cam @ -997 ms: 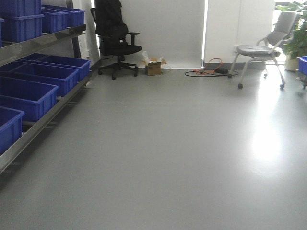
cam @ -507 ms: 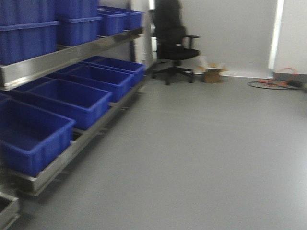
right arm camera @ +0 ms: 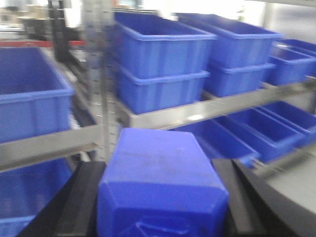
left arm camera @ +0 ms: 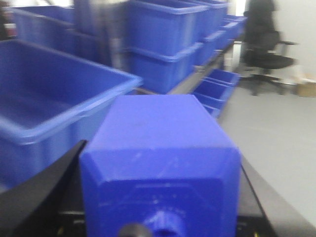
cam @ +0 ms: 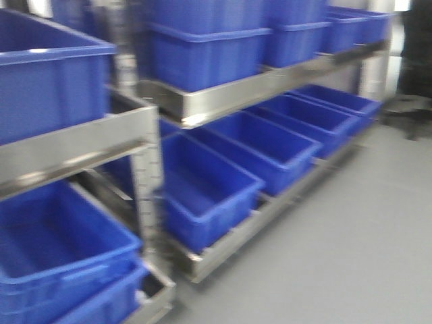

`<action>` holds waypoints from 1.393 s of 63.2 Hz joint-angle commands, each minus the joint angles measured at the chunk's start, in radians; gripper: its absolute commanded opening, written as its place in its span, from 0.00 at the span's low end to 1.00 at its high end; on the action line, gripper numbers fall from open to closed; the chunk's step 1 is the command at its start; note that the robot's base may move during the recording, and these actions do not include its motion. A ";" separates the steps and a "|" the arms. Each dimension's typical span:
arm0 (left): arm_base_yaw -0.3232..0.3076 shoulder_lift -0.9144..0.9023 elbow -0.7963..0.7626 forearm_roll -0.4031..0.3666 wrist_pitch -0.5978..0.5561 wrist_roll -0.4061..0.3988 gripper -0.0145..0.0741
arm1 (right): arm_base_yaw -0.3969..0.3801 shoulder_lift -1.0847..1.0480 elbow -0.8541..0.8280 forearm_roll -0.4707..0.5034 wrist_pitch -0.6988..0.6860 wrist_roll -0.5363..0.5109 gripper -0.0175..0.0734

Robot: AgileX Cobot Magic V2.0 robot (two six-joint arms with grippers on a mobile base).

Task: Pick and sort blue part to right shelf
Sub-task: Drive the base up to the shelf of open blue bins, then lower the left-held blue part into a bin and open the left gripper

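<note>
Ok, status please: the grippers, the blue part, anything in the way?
Left gripper shut on blue part. Right gripper shut on twin blue part. Shelf with blue crates ahead; nothing seen blocking.

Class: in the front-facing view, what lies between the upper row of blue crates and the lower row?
The steel rail of the right shelf runs between upper crates and lower crates, seen in the front-facing view.

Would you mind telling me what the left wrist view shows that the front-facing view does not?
Only the left wrist view shows the blue part held in the left gripper, plus a cardboard box on the floor. Only the front-facing view shows the bottom rail of the shelf meeting the floor. Both show blue crates on the steel shelf and the grey floor.
</note>
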 commanded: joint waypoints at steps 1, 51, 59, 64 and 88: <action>-0.008 0.015 -0.028 0.001 -0.091 -0.008 0.48 | -0.002 0.019 -0.030 -0.014 -0.093 -0.008 0.50; -0.008 0.015 -0.028 0.001 -0.091 -0.008 0.48 | -0.002 0.019 -0.030 -0.014 -0.093 -0.008 0.50; -0.008 0.015 -0.028 0.001 -0.091 -0.008 0.48 | -0.002 0.019 -0.030 -0.014 -0.093 -0.008 0.50; -0.008 0.015 -0.028 0.001 -0.091 -0.008 0.48 | -0.002 0.019 -0.030 -0.014 -0.093 -0.008 0.50; -0.008 0.015 -0.028 0.001 -0.091 -0.008 0.48 | -0.002 0.019 -0.030 -0.014 -0.093 -0.008 0.50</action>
